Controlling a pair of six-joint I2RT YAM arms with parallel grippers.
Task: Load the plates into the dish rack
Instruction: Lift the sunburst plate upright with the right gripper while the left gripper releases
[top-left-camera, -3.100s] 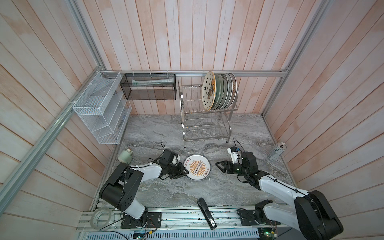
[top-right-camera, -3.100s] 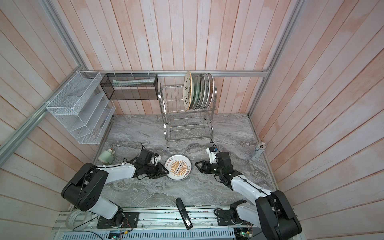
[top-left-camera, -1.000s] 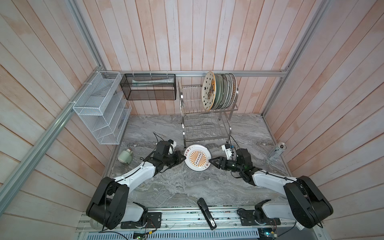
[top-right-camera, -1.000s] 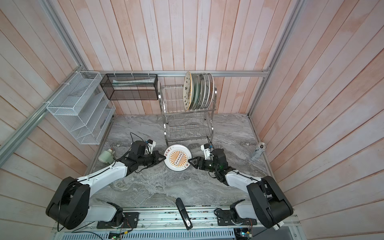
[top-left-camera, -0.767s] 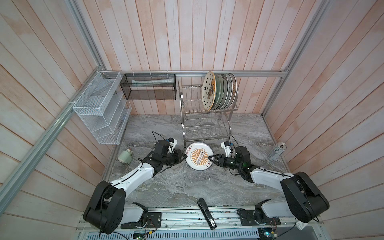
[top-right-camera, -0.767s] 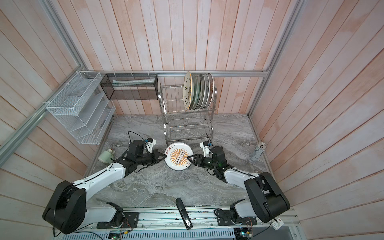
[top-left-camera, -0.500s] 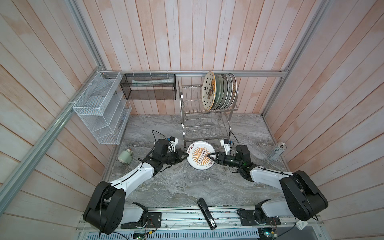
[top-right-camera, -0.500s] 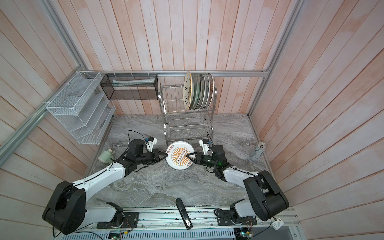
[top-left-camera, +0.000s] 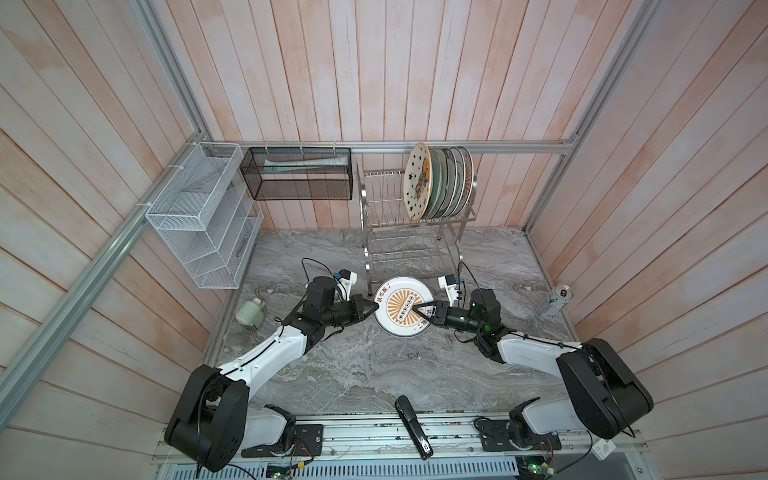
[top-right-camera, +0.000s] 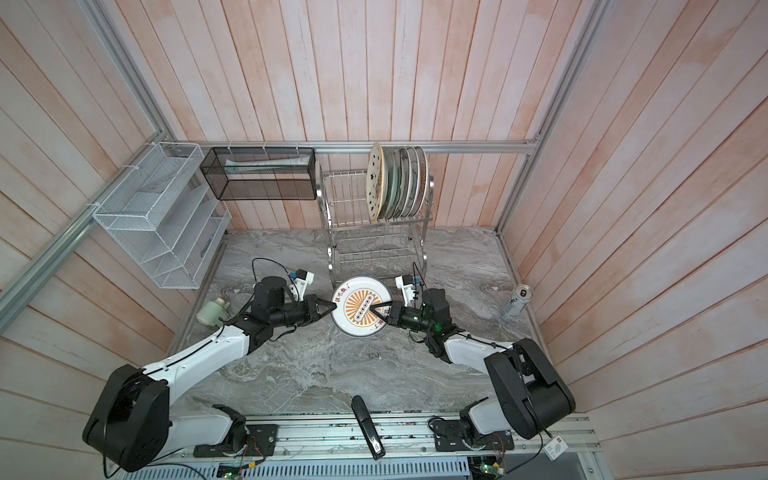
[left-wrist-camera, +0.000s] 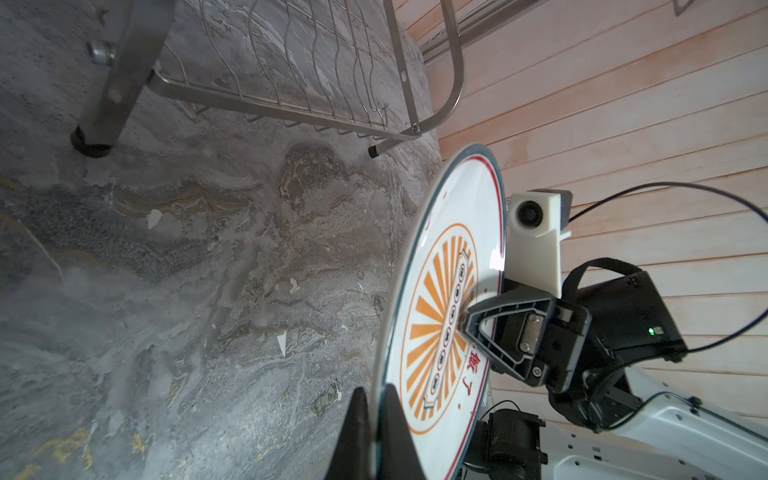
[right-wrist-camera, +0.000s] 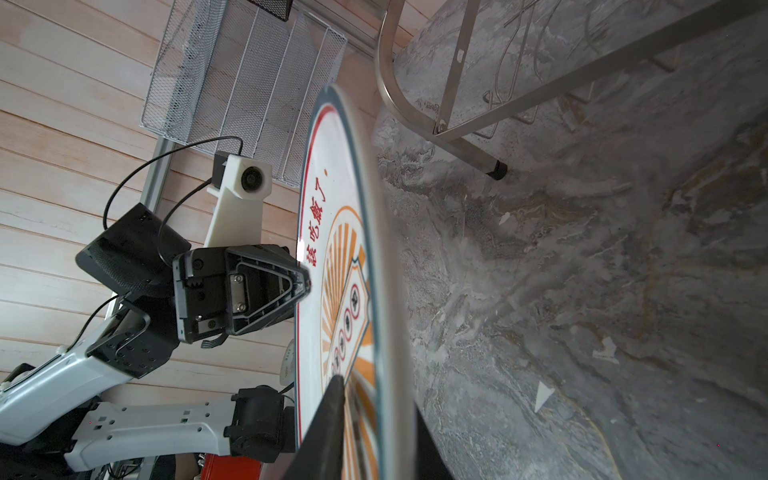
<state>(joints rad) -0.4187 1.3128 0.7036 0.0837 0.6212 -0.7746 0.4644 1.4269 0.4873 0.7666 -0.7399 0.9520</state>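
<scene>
The left arm stretches low and forward, left gripper (top-left-camera: 372, 308) pinched shut on the left rim of the sunburst plate (top-left-camera: 397, 306); the plate hangs tilted just before the dish rack (top-left-camera: 409, 249); the right arm, elbow folded, sets the right gripper (top-left-camera: 420, 313) astride the plate, one tip touching its printed face, a firm clamp not discernible; grey marble counter (top-left-camera: 374, 365), pale plank walls (top-left-camera: 374, 62); six other plates (top-left-camera: 436, 183) stand in the rack's top tier.
</scene>
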